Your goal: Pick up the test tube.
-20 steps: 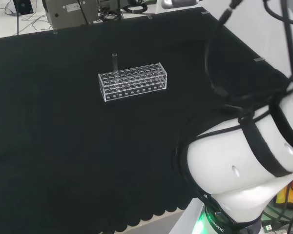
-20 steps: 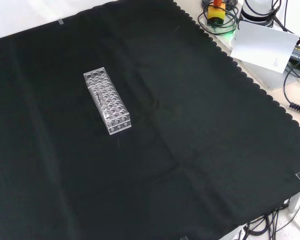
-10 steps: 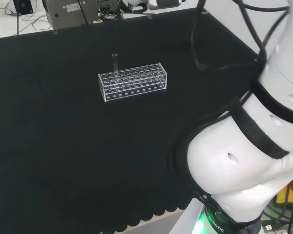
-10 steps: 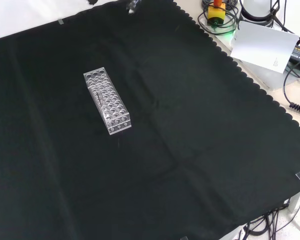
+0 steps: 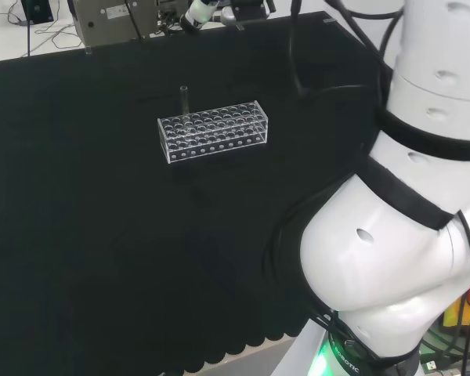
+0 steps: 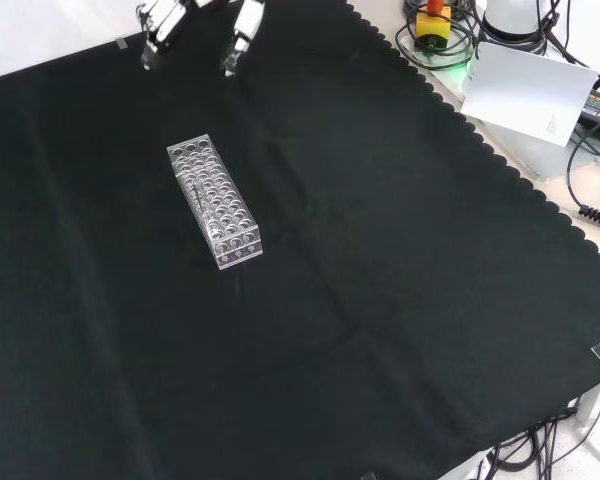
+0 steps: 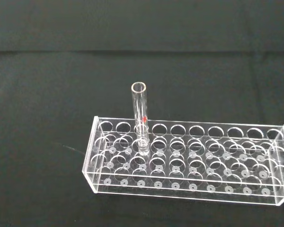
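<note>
Arm: big white links with black bands and cables stack up the right side of the head view, reaching toward the far edge. Hand [image 6: 195,25] enters at the top of the front view, fingers [image 6: 238,42] pointing down, spread apart, fairly straight, holding nothing. Head view: part of the hand [image 5: 200,14] shows at top centre, white and black.

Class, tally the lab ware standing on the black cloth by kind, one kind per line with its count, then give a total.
Test tube: 1
Clear rack: 1
Total: 2
</note>
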`<move>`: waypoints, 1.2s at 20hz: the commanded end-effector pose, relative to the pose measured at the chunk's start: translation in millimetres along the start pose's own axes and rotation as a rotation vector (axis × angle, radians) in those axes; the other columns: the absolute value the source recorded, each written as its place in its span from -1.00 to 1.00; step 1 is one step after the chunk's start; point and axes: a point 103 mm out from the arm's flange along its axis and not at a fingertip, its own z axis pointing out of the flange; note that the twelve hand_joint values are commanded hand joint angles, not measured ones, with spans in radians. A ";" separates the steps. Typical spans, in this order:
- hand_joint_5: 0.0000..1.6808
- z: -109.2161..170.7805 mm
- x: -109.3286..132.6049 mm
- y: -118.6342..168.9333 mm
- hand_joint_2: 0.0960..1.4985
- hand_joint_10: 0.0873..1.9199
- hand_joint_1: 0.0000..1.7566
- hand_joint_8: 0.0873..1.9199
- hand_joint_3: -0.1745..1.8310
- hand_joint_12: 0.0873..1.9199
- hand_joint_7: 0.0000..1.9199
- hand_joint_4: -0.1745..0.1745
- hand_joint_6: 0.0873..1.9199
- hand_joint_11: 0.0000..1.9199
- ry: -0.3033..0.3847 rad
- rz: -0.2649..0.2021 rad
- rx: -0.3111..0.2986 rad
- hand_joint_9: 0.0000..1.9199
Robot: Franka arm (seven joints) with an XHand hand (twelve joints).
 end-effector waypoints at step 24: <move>-0.50 99.1 6.1 100.3 0.36 -0.17 0.07 -0.12 -1.00 0.52 -0.30 -0.97 -0.40 -0.63 -0.046 -0.005 0.180 -0.36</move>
